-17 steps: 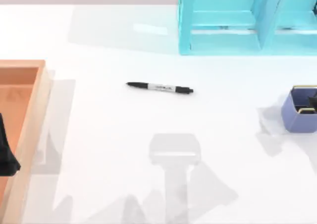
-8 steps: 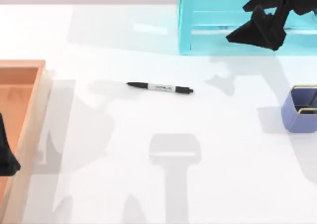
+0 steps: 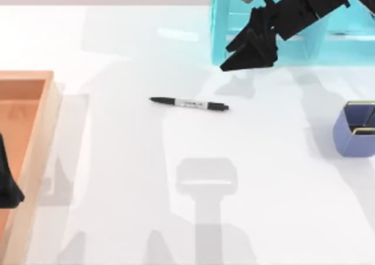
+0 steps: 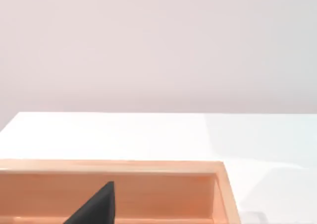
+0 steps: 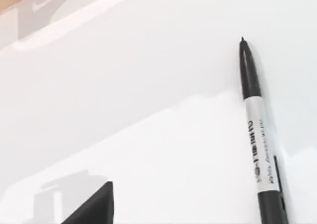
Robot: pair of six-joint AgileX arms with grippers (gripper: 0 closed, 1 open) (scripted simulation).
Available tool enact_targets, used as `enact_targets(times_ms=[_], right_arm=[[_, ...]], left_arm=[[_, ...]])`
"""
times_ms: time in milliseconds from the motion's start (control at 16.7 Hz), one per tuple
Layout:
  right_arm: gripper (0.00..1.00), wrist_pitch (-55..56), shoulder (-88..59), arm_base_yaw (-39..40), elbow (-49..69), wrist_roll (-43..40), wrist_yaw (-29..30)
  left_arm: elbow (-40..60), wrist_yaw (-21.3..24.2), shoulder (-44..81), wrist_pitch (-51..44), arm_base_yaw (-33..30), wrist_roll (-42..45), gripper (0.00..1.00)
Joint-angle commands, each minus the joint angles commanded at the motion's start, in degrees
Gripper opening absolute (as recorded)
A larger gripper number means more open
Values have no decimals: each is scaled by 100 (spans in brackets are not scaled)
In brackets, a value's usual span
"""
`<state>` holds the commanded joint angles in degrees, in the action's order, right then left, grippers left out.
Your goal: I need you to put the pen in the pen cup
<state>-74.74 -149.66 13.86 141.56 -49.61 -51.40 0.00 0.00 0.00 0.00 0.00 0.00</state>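
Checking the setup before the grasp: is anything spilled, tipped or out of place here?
Nothing stands out. The slim black pen with its white label band lies flat on the white table, apart from the upright periwinkle-blue square pen cup. The right gripper hangs above the table; the left gripper is over the orange wooden tray.

The pen [image 3: 188, 104] looks like smooth black plastic with a white-grey printed label band, and the white table [image 3: 146, 177] under it is smooth and faintly glossy. At the table's left edge the orange tray [image 3: 35, 142] shows matt wood. The pen cup [image 3: 354, 130] near the right edge is matt periwinkle with a thin gold, metal-like rim, and the right gripper [image 3: 249, 54] looks matt black.
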Motion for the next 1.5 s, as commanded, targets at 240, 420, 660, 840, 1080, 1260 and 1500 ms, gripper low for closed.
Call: enact_targets(times_ms=[240,420,660,840,1080,1260,1500], right_arm=[[100,-805,-1546,-55,1482,-238,-402],[100,-1145,-2154,-179,2205,-333,-583],[100,-1251,-2331,-260,2478,-365,-645],[100,-1251,-2331,-260,2478,-365,-645],[100,-1122,-2228,-201,2265,-313,-644],[100,-719,-1910,-108,1685,-147,-658],[100,157,-1519,107,734,245,-669]], left_arm=[[0,0,0,0,0,0,100],[0,0,0,0,0,0,100],[0,0,0,0,0,0,100],[0,0,0,0,0,0,100],[0,0,0,0,0,0,100],[0,0,0,0,0,0,100],[0,0,0,0,0,0,100]])
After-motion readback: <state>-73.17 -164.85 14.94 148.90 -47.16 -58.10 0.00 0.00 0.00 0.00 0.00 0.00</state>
